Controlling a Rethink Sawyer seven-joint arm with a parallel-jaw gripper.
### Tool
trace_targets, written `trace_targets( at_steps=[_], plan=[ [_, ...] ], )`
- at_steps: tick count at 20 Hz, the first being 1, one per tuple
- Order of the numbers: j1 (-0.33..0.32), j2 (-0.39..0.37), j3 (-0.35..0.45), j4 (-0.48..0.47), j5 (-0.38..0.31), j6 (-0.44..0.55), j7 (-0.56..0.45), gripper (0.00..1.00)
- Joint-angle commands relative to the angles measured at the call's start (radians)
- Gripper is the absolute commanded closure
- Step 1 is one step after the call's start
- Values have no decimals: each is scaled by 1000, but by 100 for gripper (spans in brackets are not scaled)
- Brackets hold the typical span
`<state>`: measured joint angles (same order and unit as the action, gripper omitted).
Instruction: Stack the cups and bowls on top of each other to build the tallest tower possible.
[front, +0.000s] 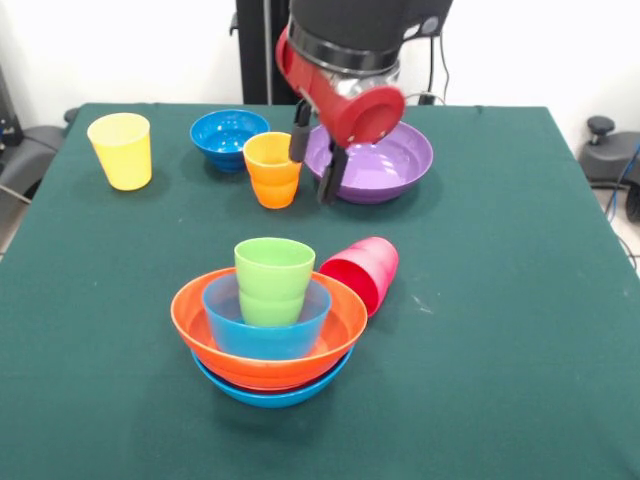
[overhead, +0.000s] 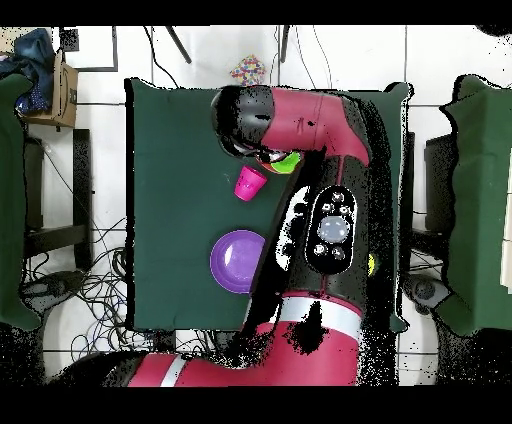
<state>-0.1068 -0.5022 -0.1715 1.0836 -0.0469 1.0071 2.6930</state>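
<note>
A: While the gripper (front: 313, 162) hangs open and empty, high up and well away from the glossy orange plastic cup (front: 272, 169) near the far edge of the green tabletop (front: 500, 300), log the risks.

B: Noted. The fingers are high above the table near the stack; a skewed descent could tip its top cup or nudge its bowls.

A: And the tower (front: 270, 330)?

B: Near edge, centre: wide light-blue bowl at the base, large orange bowl, small light-blue bowl, light-green cup on top. The magenta-pink cup (front: 362, 272) lies on its side touching the orange bowl's rim; it may roll if the stack is jostled.

A: View differences?

B: Front shows the yellow cup (front: 121, 150) and dark-blue bowl (front: 229, 137) toward the far left corner. Overhead, the arm (overhead: 330, 230) hides nearly all of these; only purple bowl, pink cup and a green sliver show.
</note>
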Motion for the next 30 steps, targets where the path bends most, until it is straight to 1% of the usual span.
trace_targets(
  at_steps=[1, 5, 8, 12, 16, 19, 22, 24, 27, 30],
  plan=[
    [46, 3, 85, 4, 25, 102, 16, 0],
    [79, 19, 64, 9, 53, 101, 98, 0],
    [104, 31, 42, 8, 64, 95, 136, 0],
    [133, 42, 17, 30, 83, 67, 183, 0],
    [183, 60, -16, 59, 96, 26, 234, 0],
    [213, 84, -49, 63, 108, 23, 277, 0],
    [224, 104, -70, 81, 152, 9, 329, 0],
    [225, 108, -77, 90, 172, -6, 328, 0],
    [222, 105, -76, 107, 185, -27, 295, 0],
    [208, 92, -65, 120, 178, -23, 215, 0]
  ],
)
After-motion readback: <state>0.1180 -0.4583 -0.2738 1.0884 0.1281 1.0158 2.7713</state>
